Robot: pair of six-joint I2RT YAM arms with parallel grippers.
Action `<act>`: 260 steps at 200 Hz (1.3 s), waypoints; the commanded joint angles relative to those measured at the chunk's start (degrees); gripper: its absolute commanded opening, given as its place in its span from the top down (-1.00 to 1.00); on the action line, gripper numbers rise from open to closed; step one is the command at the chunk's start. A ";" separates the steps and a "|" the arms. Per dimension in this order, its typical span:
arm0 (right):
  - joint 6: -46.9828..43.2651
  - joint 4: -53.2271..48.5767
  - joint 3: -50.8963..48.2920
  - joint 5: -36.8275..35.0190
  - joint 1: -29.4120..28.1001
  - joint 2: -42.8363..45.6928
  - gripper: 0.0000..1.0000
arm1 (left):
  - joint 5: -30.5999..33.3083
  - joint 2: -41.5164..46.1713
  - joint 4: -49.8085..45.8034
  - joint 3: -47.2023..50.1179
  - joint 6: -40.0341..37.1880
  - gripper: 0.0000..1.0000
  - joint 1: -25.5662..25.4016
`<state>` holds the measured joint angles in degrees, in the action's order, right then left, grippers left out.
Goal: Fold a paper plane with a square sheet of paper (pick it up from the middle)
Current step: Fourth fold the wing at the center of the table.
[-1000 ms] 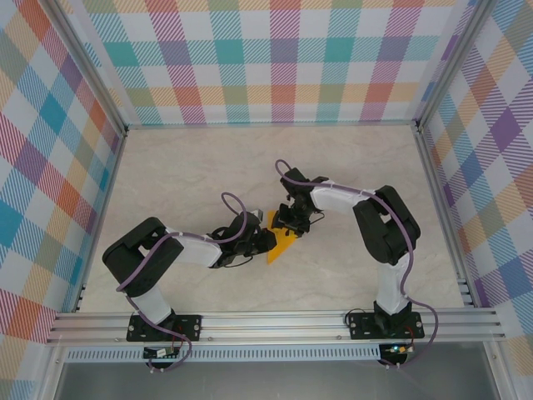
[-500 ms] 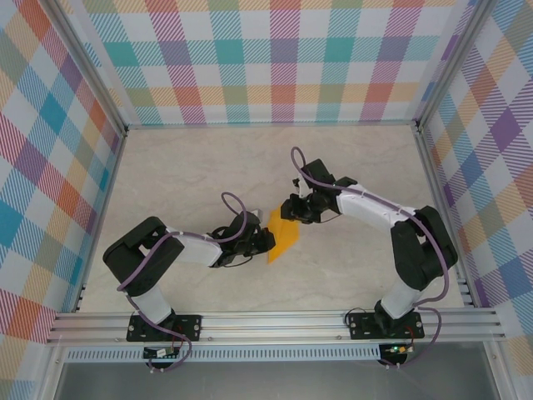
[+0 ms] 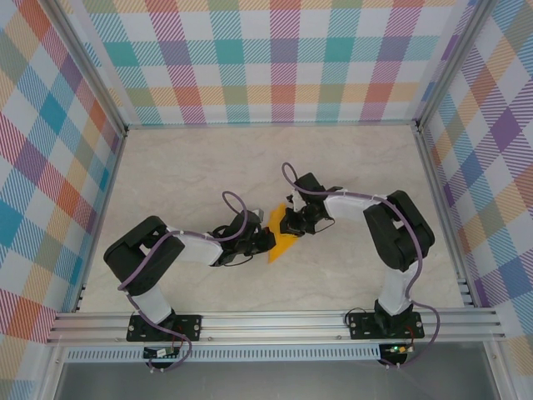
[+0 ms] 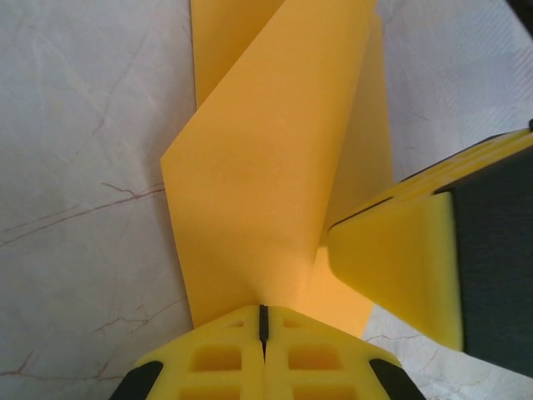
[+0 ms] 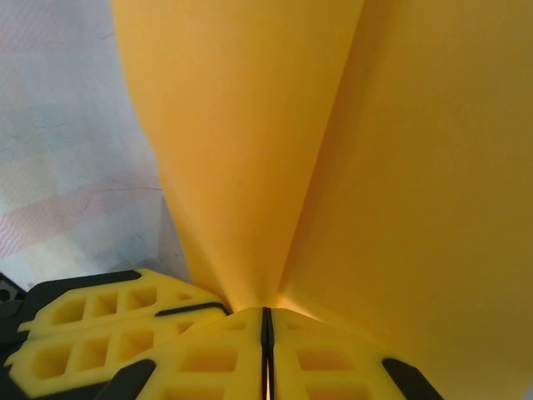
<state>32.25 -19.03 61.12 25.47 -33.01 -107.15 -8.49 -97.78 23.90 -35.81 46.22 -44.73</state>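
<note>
The square sheet of paper (image 3: 283,242), orange and folded into a creased wedge, lies on the middle of the table between my two grippers. My left gripper (image 3: 268,240) is shut on its near-left edge; in the left wrist view the paper (image 4: 266,183) fans up out of the closed jaws of that gripper (image 4: 263,315). My right gripper (image 3: 291,227) is shut on the opposite edge, and the paper (image 5: 250,150) spreads in two flaps from its closed jaws (image 5: 267,321). The right gripper's finger (image 4: 400,267) shows in the left wrist view beside the paper.
The marble-patterned table (image 3: 183,175) is bounded by plaid walls (image 3: 266,58) and aluminium rails (image 3: 275,321). Both arms meet at the centre, their cables looping above them. The left gripper's yellow fingers (image 5: 108,325) lie close beside the right one.
The right gripper has closed on the paper's edge. The right arm swung out to the right and came back in; the paper stays between the grippers. The left arm has barely moved.
</note>
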 commanded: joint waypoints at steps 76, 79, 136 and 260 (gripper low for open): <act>-0.16 4.03 1.04 2.48 -0.73 0.47 0.82 | -0.63 -2.55 -7.64 -0.27 -1.95 1.00 0.29; -0.01 4.14 0.89 2.40 -0.71 0.54 0.82 | -0.64 -2.59 -7.64 -0.31 -1.92 1.00 0.26; 1.51 5.80 -2.62 -1.84 -0.74 6.41 0.80 | -0.68 -2.64 -7.83 -0.49 -1.91 1.00 0.34; 1.64 1.61 4.00 -4.13 -2.93 -1.29 0.80 | -0.99 -2.49 -8.17 -0.57 -1.73 1.00 0.27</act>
<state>33.63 -15.59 63.24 22.90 -35.70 -107.22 -8.97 -97.89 22.48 -36.60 45.39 -44.69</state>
